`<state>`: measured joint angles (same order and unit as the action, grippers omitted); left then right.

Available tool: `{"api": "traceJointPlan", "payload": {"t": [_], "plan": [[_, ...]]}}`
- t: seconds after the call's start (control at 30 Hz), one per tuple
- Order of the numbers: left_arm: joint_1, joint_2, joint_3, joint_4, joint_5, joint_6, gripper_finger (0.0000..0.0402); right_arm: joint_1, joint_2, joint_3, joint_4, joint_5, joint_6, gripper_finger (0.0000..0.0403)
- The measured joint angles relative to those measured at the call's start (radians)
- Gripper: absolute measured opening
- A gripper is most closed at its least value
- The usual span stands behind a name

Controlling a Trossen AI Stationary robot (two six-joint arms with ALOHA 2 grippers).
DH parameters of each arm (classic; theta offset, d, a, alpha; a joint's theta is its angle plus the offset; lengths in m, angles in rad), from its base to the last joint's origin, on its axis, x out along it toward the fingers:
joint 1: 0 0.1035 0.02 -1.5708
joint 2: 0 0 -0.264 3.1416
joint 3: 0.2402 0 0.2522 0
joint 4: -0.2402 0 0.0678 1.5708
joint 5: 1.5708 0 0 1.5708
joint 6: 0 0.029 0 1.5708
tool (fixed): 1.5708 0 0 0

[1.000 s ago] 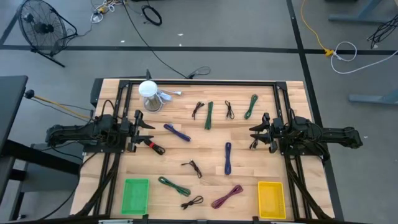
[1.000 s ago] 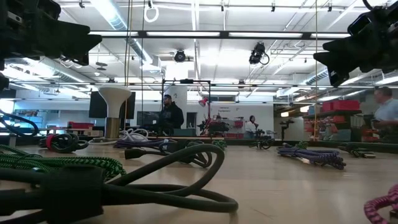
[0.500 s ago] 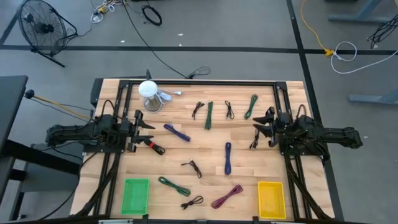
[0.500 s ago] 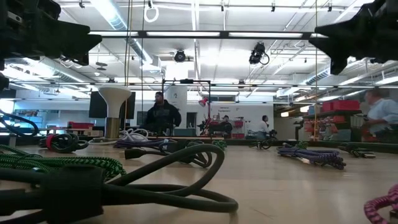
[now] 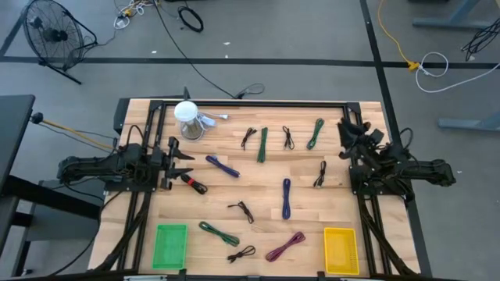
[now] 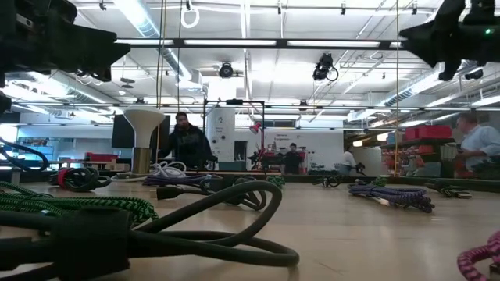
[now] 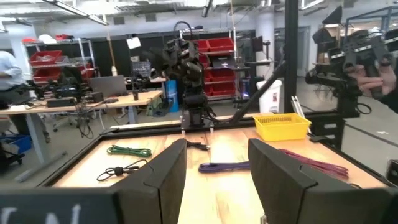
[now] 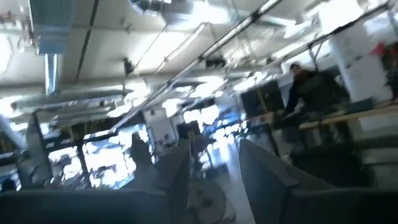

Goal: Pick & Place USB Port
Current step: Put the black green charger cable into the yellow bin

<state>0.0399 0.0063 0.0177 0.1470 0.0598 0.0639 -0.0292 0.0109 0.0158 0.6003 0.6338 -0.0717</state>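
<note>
Several bundled cables lie flat on the wooden table (image 5: pixel 258 187): black (image 5: pixel 249 137), green (image 5: pixel 262 144), blue (image 5: pixel 223 165), purple (image 5: pixel 287 197) and pink (image 5: pixel 285 246). Which of them is the USB port I cannot tell. My left gripper (image 5: pixel 181 158) (image 7: pixel 214 155) hangs open and level above the table's left side, pointing across the table, beside a red-and-black cable (image 5: pixel 191 183). My right gripper (image 5: pixel 348 134) (image 8: pixel 214 162) stands open over the right side. It is raised and tipped up toward the far edge, with nothing between its fingers. A black cable (image 5: pixel 320 173) lies nearby.
A green bin (image 5: pixel 170 245) stands at the near left and a yellow bin (image 5: pixel 341 250) at the near right. A white stand (image 5: pixel 187 119) with a pale cable sits at the far left. A black frame (image 5: pixel 250 104) rims the table. People move in the room beyond.
My right gripper has risen and swung from pointing toward the table's middle to pointing toward the far edge, tipping upward. Its wrist view now looks at the ceiling. The black cable that lay under it shows uncovered. My left arm has kept still.
</note>
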Motion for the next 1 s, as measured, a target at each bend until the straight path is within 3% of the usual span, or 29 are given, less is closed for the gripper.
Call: {"api": "traceJointPlan", "payload": {"t": [0.13, 0.23, 0.37, 0.57, 0.63, 0.7, 0.83, 1.0], "plan": [[0.0, 0.0, 0.0, 0.024, -0.013, 0.0, 0.0177, 0.0, 0.001, 0.032, 0.142, -0.198, -0.107, 0.0141], [0.0, 0.0, 0.0, 0.029, -0.011, -0.001, 0.0177, 0.001, 0.026, 0.179, 0.038, -0.222, -0.176, 0.0141], [0.0, 0.0, 0.0, 0.032, -0.011, -0.003, 0.0177, 0.0, 0.191, 0.527, -0.478, 0.054, -0.245, 0.0141], [0.0, 0.0, 0.0, 0.036, -0.014, -0.028, 0.0177, -0.002, 0.54, 1.023, -1.109, 0.403, -0.042, 0.0141], [0.0, 0.0, 0.0, 0.04, -0.036, -0.022, 0.0177, -0.016, 0.648, 1.139, -1.321, 0.463, 0.064, 0.0141], [0.0, 0.0, 0.0, 0.055, -0.049, -0.021, 0.0177, -0.05, 0.743, 1.222, -1.511, 0.454, 0.2, 0.0141], [0.0, 0.0, 0.0, 0.078, -0.061, -0.018, 0.0177, -0.171, 0.886, 1.264, -1.805, 0.315, 0.422, 0.0141], [0.0, 0.0, 0.0, 0.082, -0.067, -0.02, 0.0177, -0.295, 0.987, 1.176, -1.923, 0.142, 0.574, 0.0141]]}}
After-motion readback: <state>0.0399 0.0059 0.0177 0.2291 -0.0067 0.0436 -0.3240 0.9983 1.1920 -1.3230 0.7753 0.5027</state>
